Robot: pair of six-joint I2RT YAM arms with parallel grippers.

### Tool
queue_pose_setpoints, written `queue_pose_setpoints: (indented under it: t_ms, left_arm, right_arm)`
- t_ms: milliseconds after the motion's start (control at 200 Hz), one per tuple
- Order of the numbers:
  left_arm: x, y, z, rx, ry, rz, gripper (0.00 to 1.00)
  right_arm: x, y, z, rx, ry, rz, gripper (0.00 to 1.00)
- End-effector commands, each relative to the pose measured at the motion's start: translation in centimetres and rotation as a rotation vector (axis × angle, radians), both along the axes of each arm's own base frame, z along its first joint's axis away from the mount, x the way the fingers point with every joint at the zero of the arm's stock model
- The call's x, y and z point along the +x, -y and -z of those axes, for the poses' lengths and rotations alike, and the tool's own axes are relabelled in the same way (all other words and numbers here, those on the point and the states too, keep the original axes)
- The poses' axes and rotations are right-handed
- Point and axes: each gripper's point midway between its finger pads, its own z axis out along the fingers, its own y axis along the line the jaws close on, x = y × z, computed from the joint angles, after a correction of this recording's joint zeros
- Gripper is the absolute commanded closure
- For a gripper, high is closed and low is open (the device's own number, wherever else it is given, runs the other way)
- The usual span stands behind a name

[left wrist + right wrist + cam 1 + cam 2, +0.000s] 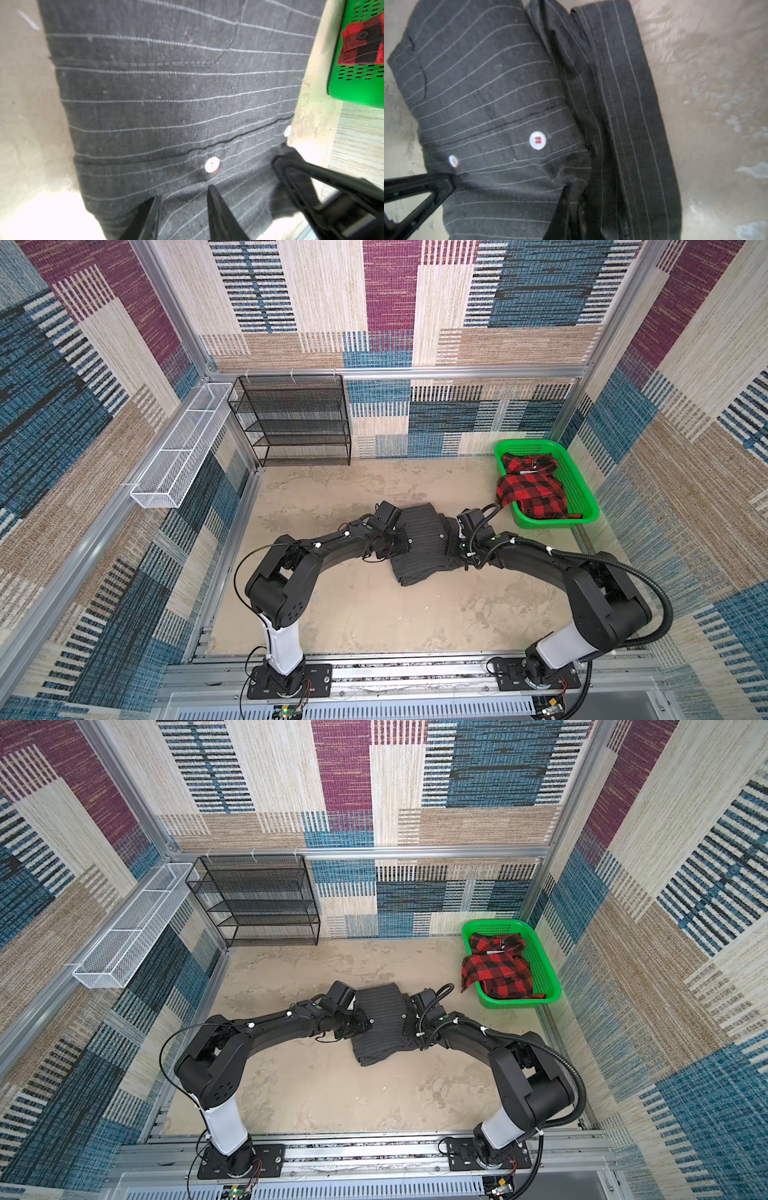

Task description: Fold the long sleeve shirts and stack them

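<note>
Start at the left wall, where you have a white wire basket (174, 460) hung on the frame. Beside it, at the back, a black mesh rack (291, 418) stands on the bench (332, 605).

Moving in, your left arm reaches to the middle of the bench, and the left claw (184, 192) sits low over the left edge of the grey pinstripe shirt (419, 547). In the left wrist view you can see its two fingers spread. Flat striped cloth shows in the gap between them, a white button (212, 164) lies just past one tip, and the claw grips nothing.

The shirt lies in the middle of the bench as a compact, roughly rectangular bundle between your two claws. In the right wrist view, several folded layers are stacked along one side.

On the shirt's right edge, your right claw (566, 199) is down in the cloth. Its fingers look pressed together on a pucker of the grey fabric, with wrinkles drawn toward them.

Furthest right, near the back corner, you have the green basket (552, 522) holding the crumpled red-and-black check shirt (532, 489). One part of it hangs over the basket's left rim. The two shirts are well apart.
</note>
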Motion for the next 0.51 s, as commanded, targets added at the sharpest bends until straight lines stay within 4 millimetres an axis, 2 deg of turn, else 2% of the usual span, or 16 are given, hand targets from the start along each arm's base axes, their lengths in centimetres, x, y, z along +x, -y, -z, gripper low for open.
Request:
queue_pose_setpoints:
  t_ms: [0,195,346,461,501]
  left_arm:
    - [-0.8,-2.4,2.0,0.116,-0.049,-0.048,0.60]
    - [-2.4,-4.2,3.9,0.151,-0.104,-0.106,0.64]
    - [-4.7,-5.7,4.5,0.147,-0.143,-0.153,0.64]
    - [-7.1,-5.5,4.2,0.100,-0.166,-0.156,0.63]
    - [-8.1,-5.1,3.8,0.081,-0.168,-0.147,0.62]
  right_arm:
    - [0.7,1.3,1.4,-0.037,-0.004,0.088,0.87]
    - [1.7,1.0,4.1,-0.080,-0.059,0.054,0.87]
    - [4.6,0.0,5.6,-0.145,-0.075,-0.025,0.87]
    - [7.5,-1.7,5.6,-0.170,-0.047,-0.121,0.84]
    - [8.7,-2.2,5.0,-0.175,-0.018,-0.149,0.82]
